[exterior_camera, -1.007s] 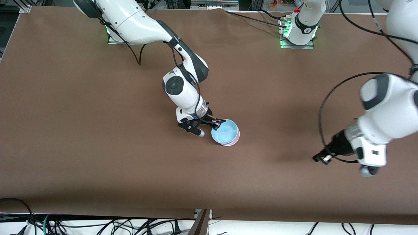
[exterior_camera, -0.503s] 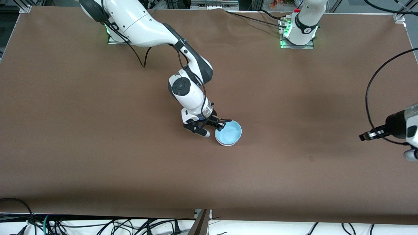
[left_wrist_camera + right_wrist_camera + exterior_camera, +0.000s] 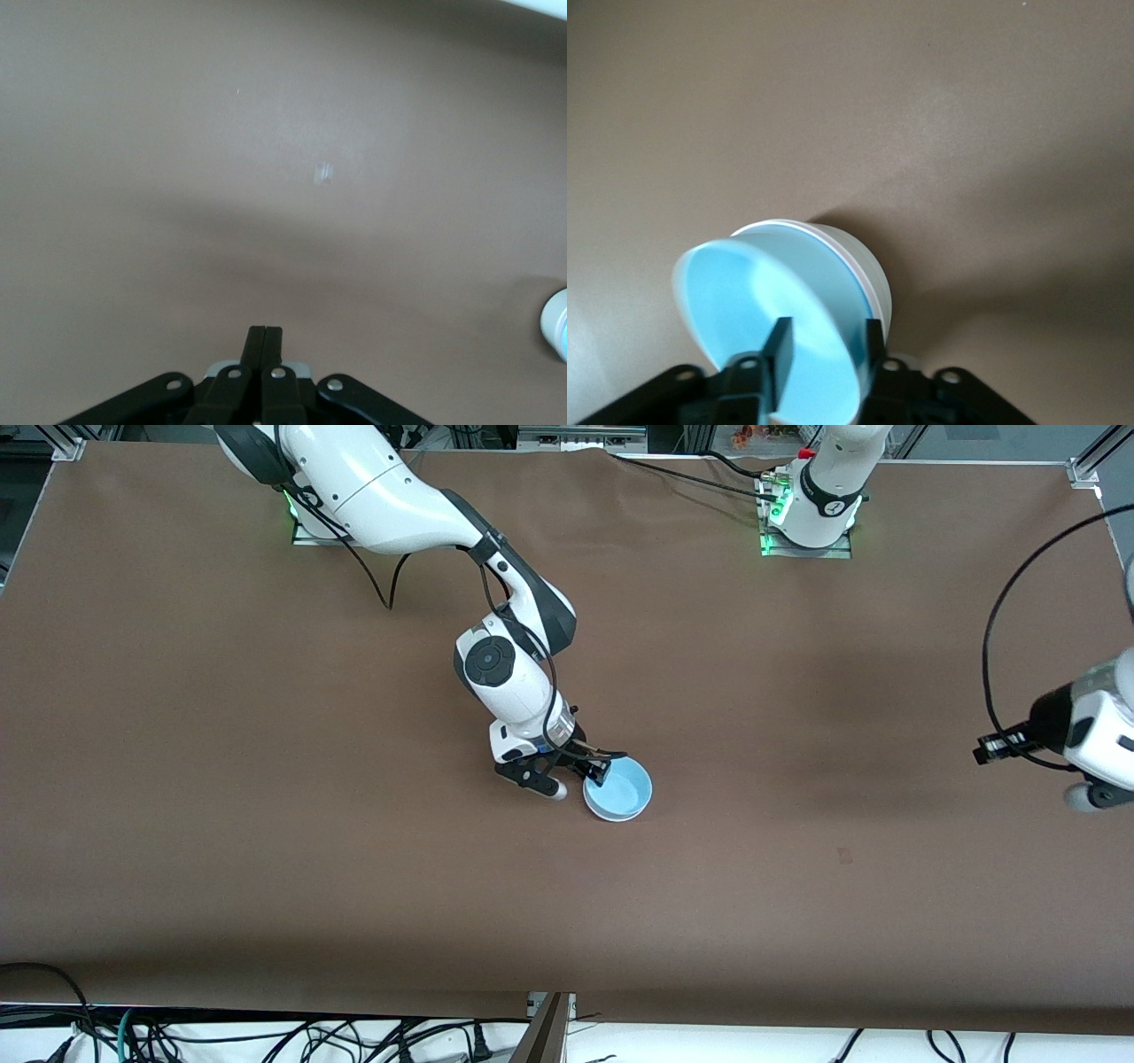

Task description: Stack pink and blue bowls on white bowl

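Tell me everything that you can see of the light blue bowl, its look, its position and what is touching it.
The blue bowl is small, round, shallow, of smooth plastic as it looks, pale sky blue inside. It sits upright near the table's middle, nested as the top of a stack: a white bowl's rim and wall show under it; no pink is visible. The right gripper has its jaws astride the bowl's rim, one finger inside, one outside; whether they still pinch it I cannot tell.

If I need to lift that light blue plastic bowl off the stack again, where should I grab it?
Probably by its thin rim, from above, one finger inside and one outside. The light blue plastic bowl sits upright, nested in the stack, but much of its outer wall shows. The right hand already straddles the rim nearest it; the left hand waits aside.
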Tool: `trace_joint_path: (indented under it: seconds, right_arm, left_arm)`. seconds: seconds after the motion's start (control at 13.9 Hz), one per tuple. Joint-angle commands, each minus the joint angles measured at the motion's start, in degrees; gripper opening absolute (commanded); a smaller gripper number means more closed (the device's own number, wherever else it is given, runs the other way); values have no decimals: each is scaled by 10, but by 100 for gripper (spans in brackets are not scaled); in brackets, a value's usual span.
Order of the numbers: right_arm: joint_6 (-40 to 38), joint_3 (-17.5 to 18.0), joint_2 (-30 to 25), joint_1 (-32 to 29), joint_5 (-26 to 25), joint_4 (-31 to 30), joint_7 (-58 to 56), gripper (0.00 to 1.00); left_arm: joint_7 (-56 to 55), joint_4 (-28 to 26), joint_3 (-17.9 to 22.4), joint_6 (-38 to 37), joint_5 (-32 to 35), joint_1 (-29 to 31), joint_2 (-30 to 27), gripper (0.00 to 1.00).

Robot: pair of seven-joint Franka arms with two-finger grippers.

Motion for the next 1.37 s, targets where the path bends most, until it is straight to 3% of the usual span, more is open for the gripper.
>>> trace_joint_path:
  seconds: [0.0, 0.29, 0.36, 0.43, 0.65, 0.93, 1.08, 1.29]
  right_arm:
    - [-50, -15, -8, 0, -9, 16, -1, 100]
    - [-207, -40, -54, -25, -9, 45, -71, 100]
    - [-255, -40, -64, -40, -9, 50, -121, 100]
    - [-296, -41, -85, -59, -9, 50, -181, 100]
    - [-421, -72, -145, -108, -10, 50, -347, 100]
    - [-585, -169, -221, -113, -38, 51, -562, 100]
    - [-660, -195, -262, -115, -37, 52, -568, 100]
    - [-740, -202, -300, -150, -39, 63, -572, 100]
  left_arm:
    - [19, -88, -78, 29, -12, 110, -62, 0]
    - [73, -169, -312, 73, -12, 385, -56, 0]
    - [76, -183, -360, 81, -12, 439, -49, 0]
    - [76, -195, -383, 90, -12, 467, -41, 0]
    - [84, -200, -387, 91, -8, 474, -33, 0]
    - [85, -205, -389, 91, -7, 481, -33, 0]
    - [84, -198, -388, 92, -5, 482, -33, 0]
    - [85, -158, -385, 86, -4, 495, -34, 0]
